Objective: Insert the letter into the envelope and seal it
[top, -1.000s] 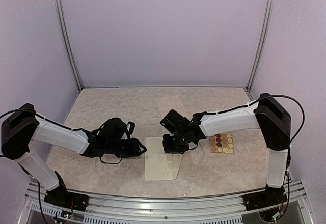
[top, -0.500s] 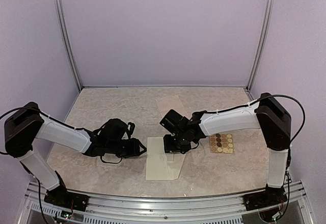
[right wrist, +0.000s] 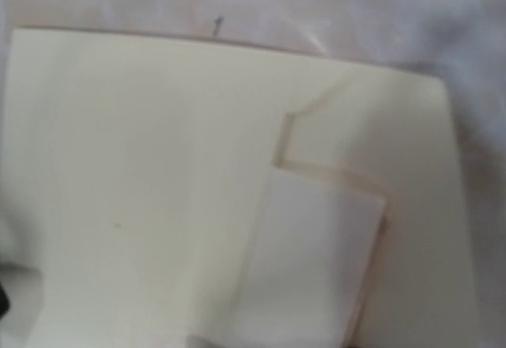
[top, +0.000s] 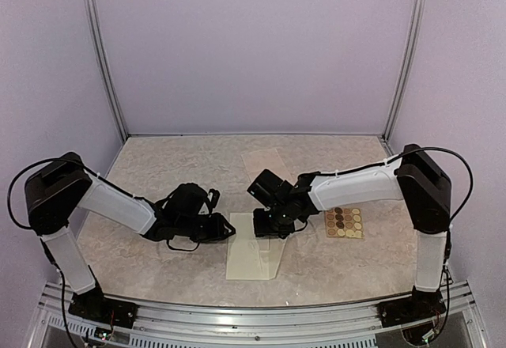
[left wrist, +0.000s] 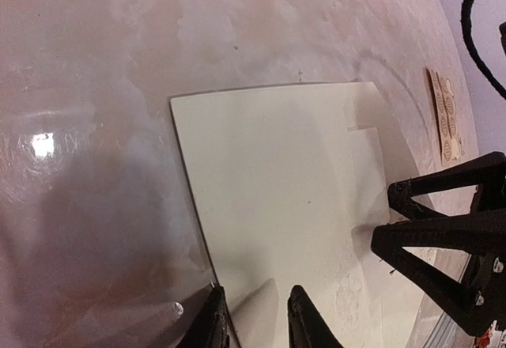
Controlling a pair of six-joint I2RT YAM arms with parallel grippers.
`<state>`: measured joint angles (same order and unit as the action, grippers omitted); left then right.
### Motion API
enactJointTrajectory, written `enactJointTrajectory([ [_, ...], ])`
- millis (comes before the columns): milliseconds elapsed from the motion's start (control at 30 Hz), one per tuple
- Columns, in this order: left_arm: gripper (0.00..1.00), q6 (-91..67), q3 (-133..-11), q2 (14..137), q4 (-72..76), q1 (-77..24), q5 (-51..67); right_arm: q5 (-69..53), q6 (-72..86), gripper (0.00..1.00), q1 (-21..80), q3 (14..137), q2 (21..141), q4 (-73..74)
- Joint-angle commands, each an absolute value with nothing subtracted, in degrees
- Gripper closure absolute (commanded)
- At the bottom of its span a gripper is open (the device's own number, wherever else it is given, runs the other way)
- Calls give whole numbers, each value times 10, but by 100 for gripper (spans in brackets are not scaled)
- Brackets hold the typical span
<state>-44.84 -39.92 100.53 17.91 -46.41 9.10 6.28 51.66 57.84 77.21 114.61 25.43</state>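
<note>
Left wrist view has my left gripper [left wrist: 257, 304] low at the left edge of the envelope [left wrist: 277, 206]. Its two fingers are a little apart, one on the bare table [top: 158, 174] just beside the paper's edge and one over the paper, pinching nothing.

My right gripper [left wrist: 383, 217] sits at the envelope's opposite edge. Its fingers are also parted, with light showing between them, and I can't see any paper caught there.

The envelope lies flat in the middle of the table between my arms. A paler stepped panel [right wrist: 316, 261] sits on its face, and I cannot tell whether that is flap or insert.

My worries from here:
- Flat paper on a smooth top gives my fingers no lip, so closing now may only push the envelope sideways or buckle it.
- With both grippers on one sheet, pulling in opposite directions would crease or tear it.
- My two wrists are near each other, and a careless swing inward could knock them together.

For room, the table is open toward the back wall and out to the left. A pinkish sheet [top: 265, 162] lies beyond the right gripper — possibly the letter. The sticker sheet [top: 344, 222] sits just to the right of that gripper, close enough to be swept. The near edge is the tight side — the envelope is not far from the rail.
</note>
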Motion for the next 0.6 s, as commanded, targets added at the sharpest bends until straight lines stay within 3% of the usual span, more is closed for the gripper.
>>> enactJointTrajectory([
  [0, 76, -444, -401, 1031, 179, -461, 103, 50, 510, 55, 582, 794, 1171, 245],
  [567, 81, -451, -395, 1030, 182, -468, 105, 1, 514, 56, 581, 801, 1180, 206],
])
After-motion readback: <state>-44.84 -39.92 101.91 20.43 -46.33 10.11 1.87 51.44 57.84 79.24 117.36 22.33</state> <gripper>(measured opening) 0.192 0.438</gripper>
